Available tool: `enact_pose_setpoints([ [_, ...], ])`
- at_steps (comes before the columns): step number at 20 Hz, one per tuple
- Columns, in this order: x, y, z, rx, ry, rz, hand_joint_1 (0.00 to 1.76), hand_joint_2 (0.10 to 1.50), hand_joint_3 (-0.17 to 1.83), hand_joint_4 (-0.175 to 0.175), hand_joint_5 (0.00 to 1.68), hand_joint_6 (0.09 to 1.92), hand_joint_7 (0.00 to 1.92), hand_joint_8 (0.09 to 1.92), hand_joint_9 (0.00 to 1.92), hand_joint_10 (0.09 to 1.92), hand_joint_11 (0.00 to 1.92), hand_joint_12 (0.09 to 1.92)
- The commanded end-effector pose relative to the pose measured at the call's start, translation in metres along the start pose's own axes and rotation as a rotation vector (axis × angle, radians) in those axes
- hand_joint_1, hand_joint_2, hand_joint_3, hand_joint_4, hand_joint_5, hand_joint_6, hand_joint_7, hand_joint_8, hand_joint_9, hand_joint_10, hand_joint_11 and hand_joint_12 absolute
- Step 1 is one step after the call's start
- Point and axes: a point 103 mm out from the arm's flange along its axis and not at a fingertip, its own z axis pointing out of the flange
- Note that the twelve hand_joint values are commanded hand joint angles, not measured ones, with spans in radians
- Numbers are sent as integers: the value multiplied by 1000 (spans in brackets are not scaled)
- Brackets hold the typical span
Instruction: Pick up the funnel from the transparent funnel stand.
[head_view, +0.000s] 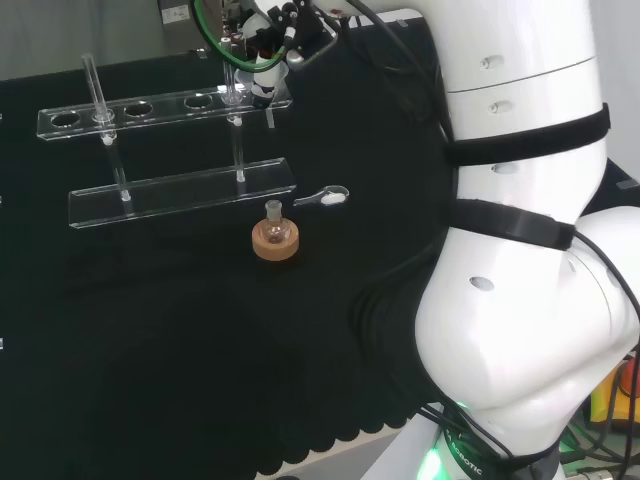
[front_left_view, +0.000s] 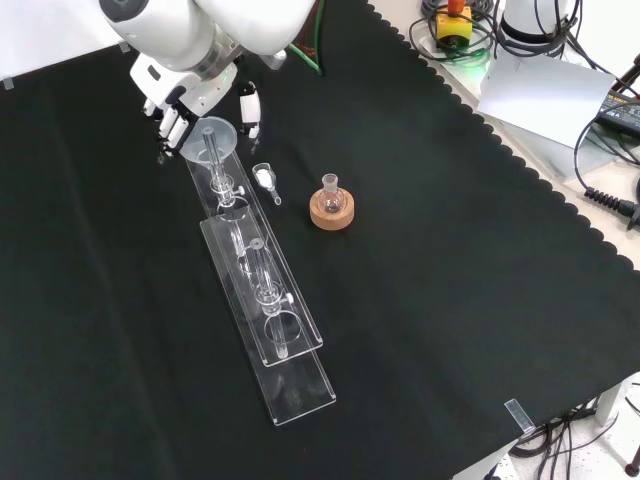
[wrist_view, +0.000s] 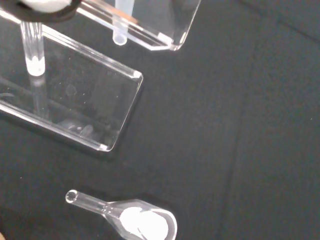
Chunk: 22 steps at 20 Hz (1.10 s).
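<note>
- So the funnel (front_left_view: 209, 135) sits in the end hole of the transparent funnel stand (front_left_view: 262, 292), at the upper end of the rack in the front view, cone up and stem hanging down through the top plate.
- Right around it is the robot hand (front_left_view: 182, 112): fingers hang on one side of the cone and the thumb on the other, looking half-curled, but whether they're actually touching the rim yet can't be told.
- Probably this is the closing-in step, so the smart move would be pinching the cone rim evenly and lifting straight up so the stem clears the hole without dragging the rack.
- Just beside the stand lies a small glass scoop (front_left_view: 265, 180) with white powder, and a little flask on a cork ring (front_left_view: 331, 209) stands further out on the tabletop (front_left_view: 480, 300); both look safely clear.
</note>
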Motion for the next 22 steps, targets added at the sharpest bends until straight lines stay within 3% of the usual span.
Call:
enact_pose_setpoints([
  [1,-1,-4,-10,-48,-22,18,774,724,446,-25,598,263,590,716,959,505,455,1321],
  [6,-9,-17,-23,-75,-12,26,784,715,479,-26,519,580,601,732,985,495,465,1319],
  [22,-25,-99,-54,-130,2,87,790,708,506,-30,492,685,614,745,1032,509,477,1305],
])
